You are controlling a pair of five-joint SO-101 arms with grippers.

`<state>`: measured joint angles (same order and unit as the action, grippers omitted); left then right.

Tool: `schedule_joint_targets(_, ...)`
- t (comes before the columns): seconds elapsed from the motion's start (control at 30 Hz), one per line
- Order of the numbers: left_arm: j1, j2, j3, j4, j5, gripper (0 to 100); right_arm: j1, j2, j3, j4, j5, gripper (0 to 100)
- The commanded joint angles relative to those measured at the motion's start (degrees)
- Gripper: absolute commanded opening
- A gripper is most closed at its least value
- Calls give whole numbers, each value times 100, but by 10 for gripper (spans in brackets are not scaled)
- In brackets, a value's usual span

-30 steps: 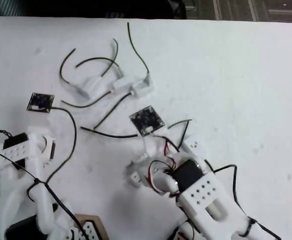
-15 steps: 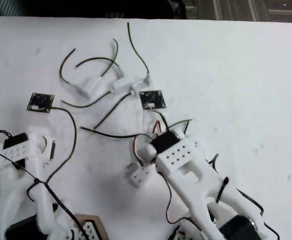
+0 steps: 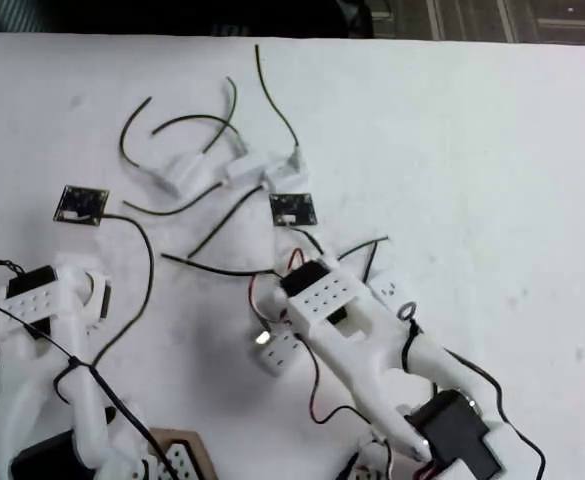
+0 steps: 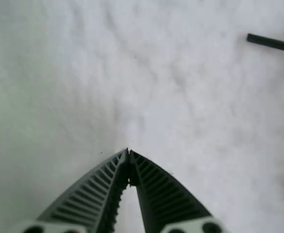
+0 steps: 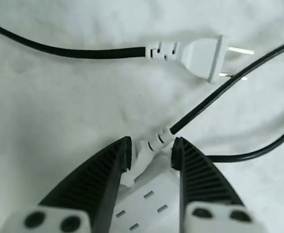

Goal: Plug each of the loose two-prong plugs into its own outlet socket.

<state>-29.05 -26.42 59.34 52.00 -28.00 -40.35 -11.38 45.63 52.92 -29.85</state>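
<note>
White table (image 4: pixel 59 73) is seen beneath the left tool (image 4: pixel 128 153), whose jaws are pressed together at the tips with nothing held; it is judged parked clear of the work. Farther right, the right tool (image 5: pixel 151 141) is narrowed around the neck of a white plug (image 5: pixel 145 151), held just over a socket block (image 5: pixel 149 204), apparently for seating. A second plug (image 5: pixel 202 56) lies beyond, loose. Black cords (image 5: pixel 83 52) cross close by, so little room is left there.
</note>
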Motion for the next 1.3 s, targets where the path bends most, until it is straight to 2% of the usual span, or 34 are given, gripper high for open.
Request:
schedule_joint_targets(0.0, -57, -207, -18, -53, 26, 24, -31, 40, -237, -136, -53, 140)
schedule_joint_targets(0.3, -57, -207, -18, -53, 26, 24, -4, 48, -220, -207, -229, 34)
schedule_joint_targets(0.6, -57, -207, -18, -44, 26, 24, -4, 48, -211, -207, -229, 38)
schedule_joint_targets(0.8, -57, -207, -18, -44, 26, 24, -31, 57, -185, -171, -229, 139)
schedule_joint_targets(1.27, -57, -207, -18, -44, 35, 24, -242, 84, -149, -207, 123, 68)
